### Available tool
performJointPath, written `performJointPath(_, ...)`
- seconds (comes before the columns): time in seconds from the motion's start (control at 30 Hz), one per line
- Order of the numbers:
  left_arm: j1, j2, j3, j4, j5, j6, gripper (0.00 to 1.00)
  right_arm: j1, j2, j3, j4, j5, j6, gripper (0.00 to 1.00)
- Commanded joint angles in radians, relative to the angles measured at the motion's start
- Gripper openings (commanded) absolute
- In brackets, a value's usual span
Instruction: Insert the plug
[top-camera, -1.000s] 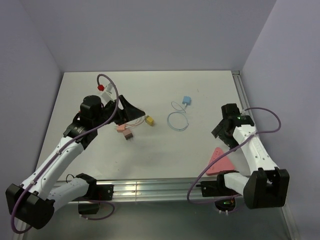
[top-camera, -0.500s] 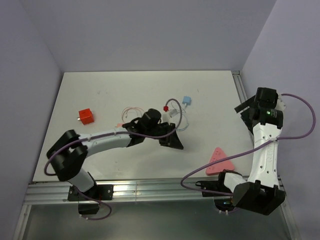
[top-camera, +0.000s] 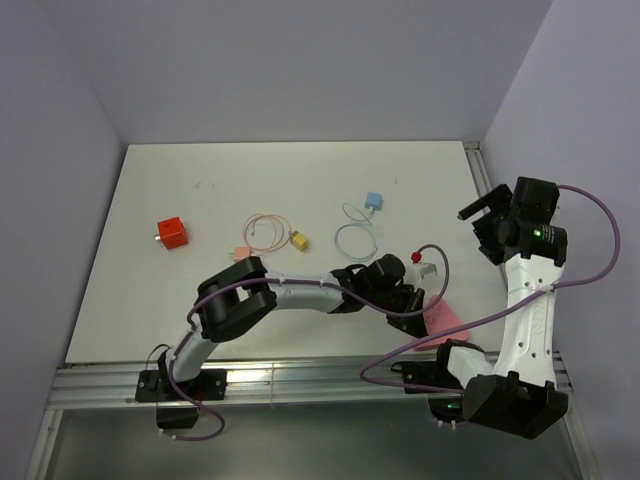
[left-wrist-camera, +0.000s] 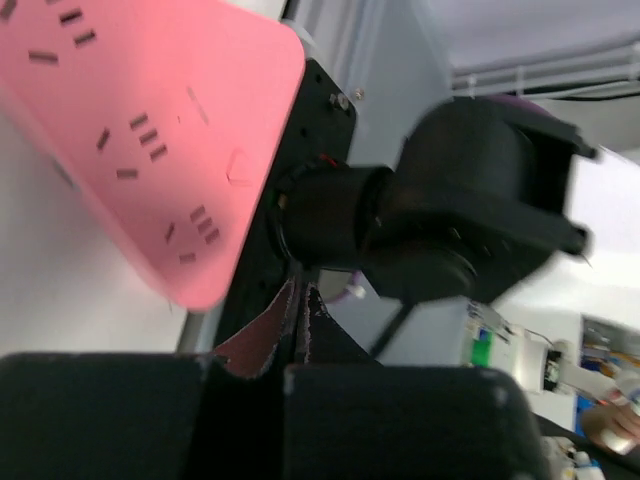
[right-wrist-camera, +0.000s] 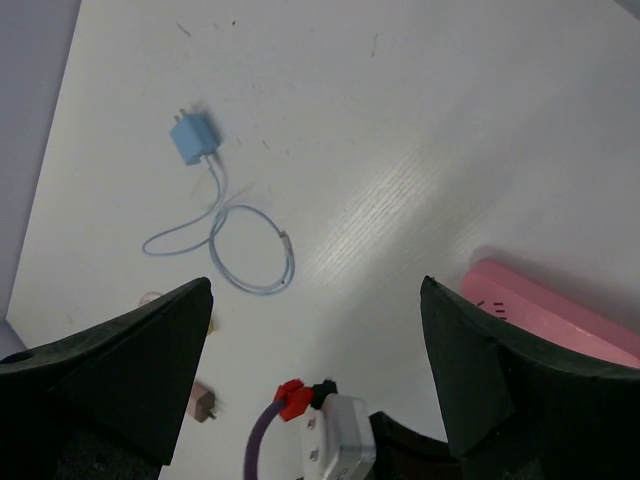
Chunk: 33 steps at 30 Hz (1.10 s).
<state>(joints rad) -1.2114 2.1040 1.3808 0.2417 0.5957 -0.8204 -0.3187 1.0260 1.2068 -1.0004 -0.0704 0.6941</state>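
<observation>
Left wrist: left gripper (left-wrist-camera: 297, 335) (closed) near pink strip (left-wrist-camera: 150, 120).

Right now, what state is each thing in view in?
Pink power strip, lying flat, nothing plugged in.
Left gripper, jaws shut, nothing between them, close to the strip.
Right gripper, jaws open, empty, raised.
Blue charger, unplugged, lying loose.
Yellow plug, unplugged, lying loose.
Red plug, unplugged, lying loose.

Robot lab: white table (top-camera: 300, 180), lilac walls (top-camera: 300, 60)
</observation>
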Motion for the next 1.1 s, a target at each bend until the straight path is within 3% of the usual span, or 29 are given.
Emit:
performJointPath(0.0,-0.025,0.043,0.129,-0.041,-0.06,0.061,0.0,-0.005,-0.027,-0.012,0.052,-0.068,0.004,0.91)
performJointPath(0.53,-0.068,0.235,0.277,-0.099,-0.135,0.032,0.01,-0.003,-0.081,-0.061,0.085,-0.103,0.018,0.91)
performJointPath(0.9,-0.063,0.298,0.403,-0.409,-0.525,0.109,0.0,-0.003,-0.083,-0.073,0.092,-0.112,0.022,0.91)
performJointPath(1.07,-0.024,0.312,0.363,-0.384,-0.513,0.098,0.0,-0.002,-0.084,-0.069,0.094,-0.108,0.022,0.91)
